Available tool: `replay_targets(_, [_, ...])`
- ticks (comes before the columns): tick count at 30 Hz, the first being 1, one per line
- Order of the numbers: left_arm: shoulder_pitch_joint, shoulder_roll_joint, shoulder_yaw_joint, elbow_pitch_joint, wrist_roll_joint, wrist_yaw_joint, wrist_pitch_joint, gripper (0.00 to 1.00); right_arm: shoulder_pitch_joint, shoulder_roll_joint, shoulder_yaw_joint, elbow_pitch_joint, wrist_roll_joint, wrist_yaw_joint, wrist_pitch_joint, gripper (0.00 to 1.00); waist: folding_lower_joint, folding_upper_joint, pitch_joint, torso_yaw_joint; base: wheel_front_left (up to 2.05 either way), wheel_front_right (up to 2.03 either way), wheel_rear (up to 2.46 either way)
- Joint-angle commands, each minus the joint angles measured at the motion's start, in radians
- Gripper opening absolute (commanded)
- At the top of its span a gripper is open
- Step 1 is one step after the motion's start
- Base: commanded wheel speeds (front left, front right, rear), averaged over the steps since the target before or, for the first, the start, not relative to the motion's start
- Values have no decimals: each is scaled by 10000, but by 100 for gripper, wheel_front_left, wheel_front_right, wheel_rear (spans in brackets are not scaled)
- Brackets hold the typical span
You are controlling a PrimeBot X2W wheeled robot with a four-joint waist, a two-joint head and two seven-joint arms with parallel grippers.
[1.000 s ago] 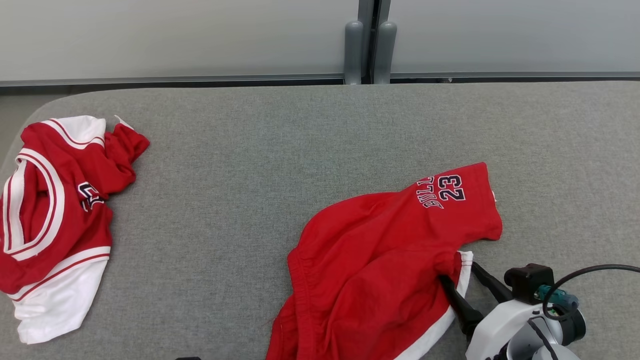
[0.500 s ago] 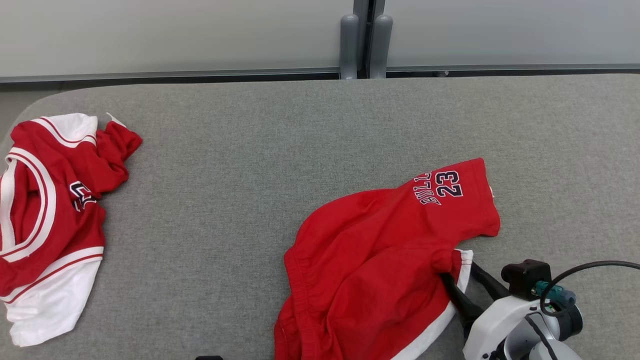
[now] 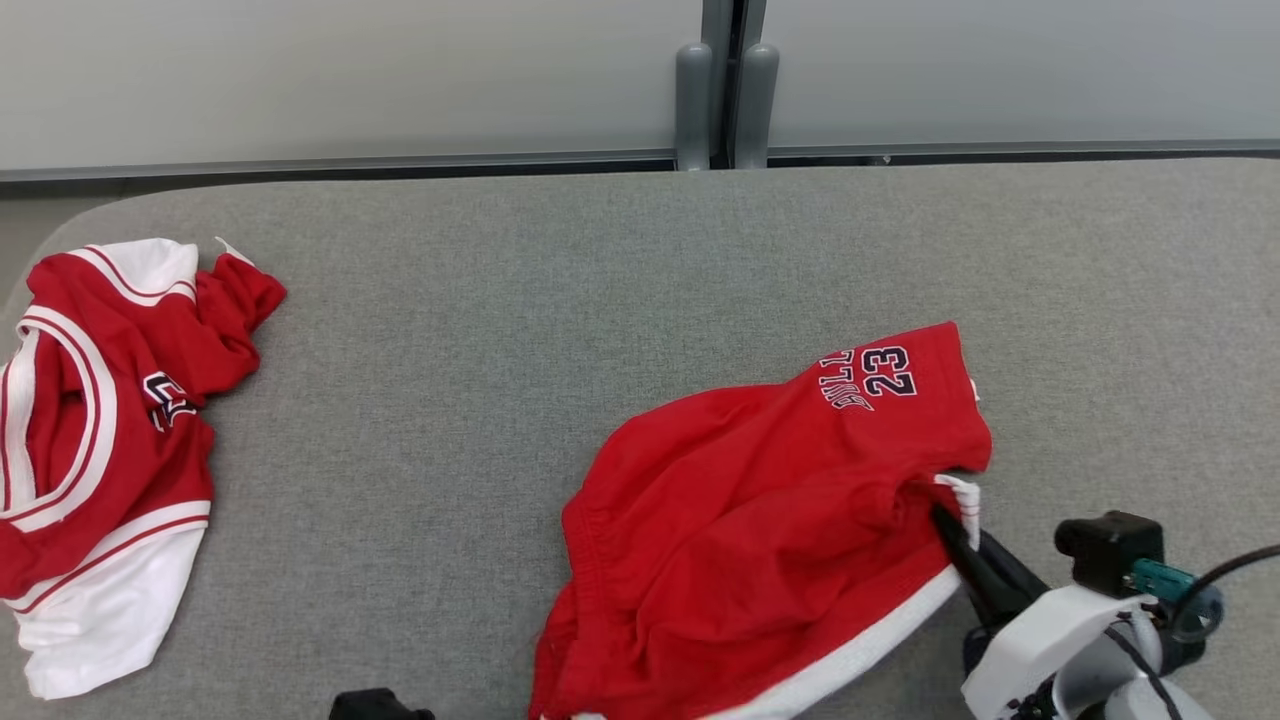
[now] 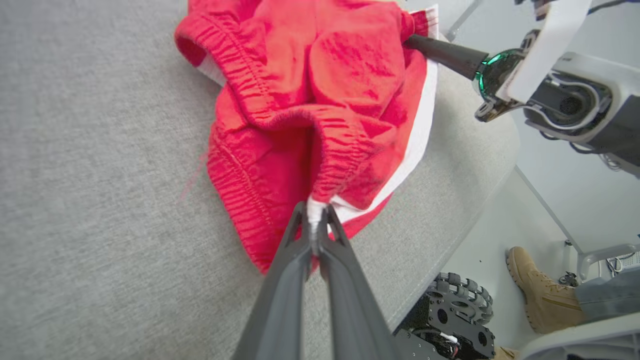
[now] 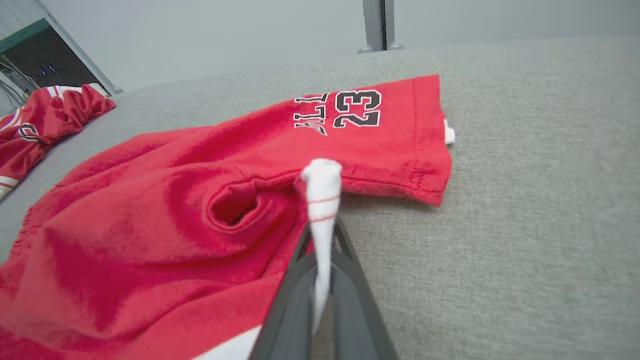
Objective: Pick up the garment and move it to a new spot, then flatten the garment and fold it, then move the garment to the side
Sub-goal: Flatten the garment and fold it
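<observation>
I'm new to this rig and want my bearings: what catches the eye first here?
The red shorts numbered 23 lie rumpled at the near right of the grey table, pinched on their white trim at two places: the right gripper at a leg hem, the left gripper by the waistband. A red-and-white jersey sits bunched at the table's left edge.

Right gripper (image 3: pixel 942 513): two long, dark, tapered fingers; white wrist shell (image 3: pixel 1030 640) rounded, glossy; atop shell, black camera block (image 3: pixel 1108 540); beside shell, teal connector (image 3: pixel 1160 578), black cable (image 3: pixel 1250 556); left gripper (image 4: pixel 313 222) slim, dark grey.
</observation>
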Motion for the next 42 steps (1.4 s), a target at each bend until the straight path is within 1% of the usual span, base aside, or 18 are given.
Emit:
replay_targets(1, [34, 103, 143, -106, -43, -34, -94, 0, 185, -111, -149, -186, 61, 1, -36, 0, 0, 0, -104, -4, 0, 0, 0])
replay_targets(6, [186, 495, 638, -965, -268, 116, -580, 0, 1066, -374, -1087, -1857, 417, 1, 181, 0, 0, 0, -364, -168, 0, 0, 0])
replay_targets(9, [314, 656, 864, -1551, -300, 277, -817, 0, 1501, -344, -1672, -2964, 551, 1, 308, 0, 0, 0, -487, -353, 0, 0, 0])
replay_targets(14, [202, 669, 1436, -2720, -286, 440, -1344, 0, 1730, -132, -2429, -4887, 981, 1, 522, 0, 0, 0, -684, -651, 0, 0, 0])
replay_targets(18, [-301, 684, 2139, -3475, -235, 447, -1563, 0, 1172, -2, -2678, -6152, 1415, 1, 991, 0, 0, 0, -710, -814, 0, 0, 0])
replay_targets(20, [-801, 862, 2457, -3576, -116, 428, -1458, 0, 579, 39, -2723, -6408, 1446, 1, 1408, 0, 0, 0, -600, -879, 0, 0, 0])
replay_targets(22, [-1505, 762, 2812, -3563, -376, 208, -1338, 0, -263, 319, -2781, -6355, 1531, 1, 1844, 0, 0, 0, -386, -888, 0, 0, 0])
replay_targets(24, [-2453, 1010, 3064, -3164, -230, 18, -853, 0, -1367, 348, -2888, -5989, 1097, 1, 2361, 0, 0, 0, -64, -863, 0, 0, 0])
replay_targets(26, [-3560, 674, 3231, -2717, -601, -309, -396, 0, -2626, 844, -2872, -5355, 893, 2, 2889, 0, 0, 0, 315, -795, 0, 0, 0])
replay_targets(27, [-4169, 622, 3340, -2348, -722, -428, -159, 0, -3294, 1094, -2934, -4950, 737, 2, 3105, 0, 0, 0, 503, -765, 0, 0, 0])
replay_targets(29, [-5512, 545, 3503, -1411, -762, -597, 411, 0, -4836, 1593, -3453, -3900, 394, 1, 3346, 0, 0, 0, 988, -719, 0, 0, 0])
replay_targets(30, [-6193, 378, 3492, -924, -784, -688, 687, 0, -5577, 1808, -3708, -3279, 234, 1, 3449, 0, 0, 0, 1268, -686, 0, 0, 0])
replay_targets(31, [-6933, 110, 3551, -378, -861, -741, 864, 0, -6363, 1958, -3998, -2661, 85, 1, 3446, 0, 0, 0, 1557, -655, 0, 0, 0])
replay_targets(32, [-6933, 110, 3551, -378, -861, -741, 864, 0, -6363, 1958, -3998, -2661, 85, 1, 3446, 0, 0, 0, 1557, -655, 0, 0, 0])
replay_targets(34, [-8247, -236, 3559, 871, -773, -866, 1123, 0, -7901, 2108, -4478, -1302, -163, 1, 3243, 0, 0, 0, 2048, -595, 0, 0, 0])
replay_targets(37, [-9952, -885, 3548, 2832, -314, -940, 807, 0, -10066, 2136, -4844, 1004, 506, 1, 1976, 0, 0, 0, 2589, -486, 0, 0, 0])
replay_targets(40, [-11502, -1422, 3577, 4613, 457, -989, -209, 0, -12022, 2068, -5254, 3558, 976, -14, 48, 0, 0, 0, 2880, -443, 0, 0, 0])
replay_targets(42, [-12306, -1744, 3671, 5465, 1093, -958, -1324, 0, -13219, 2036, -5257, 5019, 1588, -16, -1137, 0, 0, 0, 3007, -402, 0, 0, 0])
